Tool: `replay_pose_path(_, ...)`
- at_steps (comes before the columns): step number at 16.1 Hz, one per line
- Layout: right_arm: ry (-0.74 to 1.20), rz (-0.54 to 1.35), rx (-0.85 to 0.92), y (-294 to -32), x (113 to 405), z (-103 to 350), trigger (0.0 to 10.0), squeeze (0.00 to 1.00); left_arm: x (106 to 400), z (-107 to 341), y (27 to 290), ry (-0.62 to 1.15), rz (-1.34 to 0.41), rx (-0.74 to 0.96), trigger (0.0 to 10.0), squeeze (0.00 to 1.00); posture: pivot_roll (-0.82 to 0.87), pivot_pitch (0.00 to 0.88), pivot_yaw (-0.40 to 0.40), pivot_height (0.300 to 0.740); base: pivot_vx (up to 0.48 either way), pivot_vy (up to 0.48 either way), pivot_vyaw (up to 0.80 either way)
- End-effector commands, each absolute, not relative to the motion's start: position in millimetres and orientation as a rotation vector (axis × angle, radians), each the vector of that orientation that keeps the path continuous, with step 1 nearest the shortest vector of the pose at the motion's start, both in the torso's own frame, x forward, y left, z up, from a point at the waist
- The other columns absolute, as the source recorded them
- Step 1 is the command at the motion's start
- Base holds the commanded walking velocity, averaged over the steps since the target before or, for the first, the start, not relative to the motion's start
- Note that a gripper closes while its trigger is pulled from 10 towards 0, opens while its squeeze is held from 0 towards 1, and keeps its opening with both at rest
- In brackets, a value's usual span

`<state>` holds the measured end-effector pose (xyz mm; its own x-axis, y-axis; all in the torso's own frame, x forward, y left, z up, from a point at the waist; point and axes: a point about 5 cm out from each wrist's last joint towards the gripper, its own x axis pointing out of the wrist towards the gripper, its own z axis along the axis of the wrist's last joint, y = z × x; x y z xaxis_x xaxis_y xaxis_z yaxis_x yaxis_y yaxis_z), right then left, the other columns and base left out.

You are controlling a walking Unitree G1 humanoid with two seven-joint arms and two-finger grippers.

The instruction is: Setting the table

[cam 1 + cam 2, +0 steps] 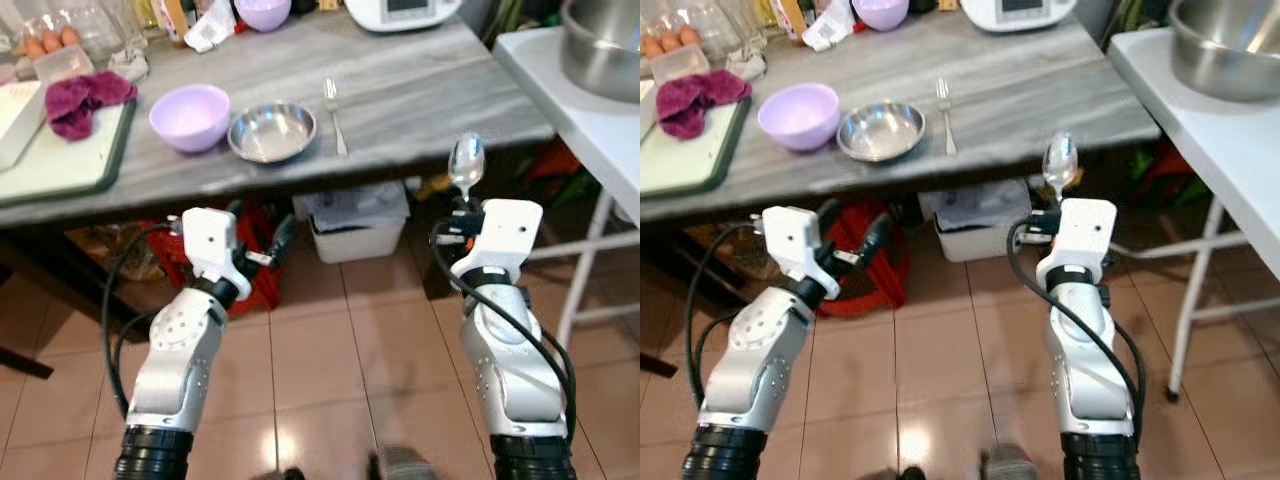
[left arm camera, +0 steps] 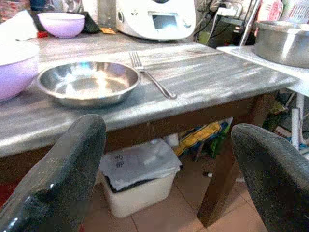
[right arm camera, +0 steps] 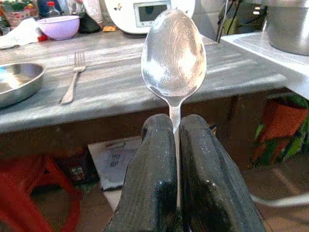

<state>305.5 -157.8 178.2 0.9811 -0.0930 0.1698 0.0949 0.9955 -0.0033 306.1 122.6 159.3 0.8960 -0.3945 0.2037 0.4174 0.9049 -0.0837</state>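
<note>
My right gripper (image 1: 463, 207) is shut on the handle of a silver spoon (image 1: 466, 160). It holds the spoon upright, bowl up, just in front of the grey wooden table's (image 1: 430, 85) front edge and higher than its top. The spoon's bowl (image 3: 174, 53) rises above the closed fingers (image 3: 154, 159). On the table lie a fork (image 1: 335, 115), a shallow steel bowl (image 1: 272, 130) to its left, and a lilac bowl (image 1: 190, 116) beyond that. My left gripper (image 1: 272, 243) is open and empty, in front of the table and a little higher than its top, with its fingers (image 2: 72, 164) wide apart.
To the right stands a white side table (image 1: 580, 120) with a large steel pot (image 1: 605, 45). Under the main table sit a white bin (image 1: 358, 225) and a red object (image 1: 258, 275). A cutting board (image 1: 70, 160) with a maroon cloth (image 1: 85, 100) lies at far left; a white appliance (image 1: 400, 10) is at the back.
</note>
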Motion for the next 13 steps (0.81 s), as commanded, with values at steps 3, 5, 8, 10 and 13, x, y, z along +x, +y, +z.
replay_pose_path(3,-0.182,-0.112,-0.011,-161,304,180,10.0,0.00,305,160,121,-0.180,-0.429,-0.118,10.0,0.00,-0.16,0.201,0.085,0.740,0.480,0.000,0.45)
replay_pose_path(5,-0.180,-0.115,-0.011,-162,303,179,10.0,0.00,304,160,124,-0.182,-0.398,-0.097,10.0,0.00,-0.16,0.201,0.085,0.740,0.414,0.000,0.00)
replay_pose_path(8,-0.180,-0.120,-0.015,-163,301,178,10.0,0.00,300,163,133,-0.202,-0.318,-0.038,10.0,0.00,-0.16,0.201,0.089,0.740,0.081,0.000,0.00)
replay_pose_path(10,-0.197,-0.127,-0.040,-164,298,179,10.0,0.00,287,165,135,-0.223,-0.336,-0.008,10.0,0.00,-0.15,0.197,0.089,0.740,0.000,0.000,0.00)
replay_pose_path(13,-0.203,-0.160,-0.056,-169,295,178,10.0,0.00,275,160,144,-0.209,-0.326,0.047,10.0,0.00,-0.15,0.194,0.090,0.740,0.000,0.000,0.00)
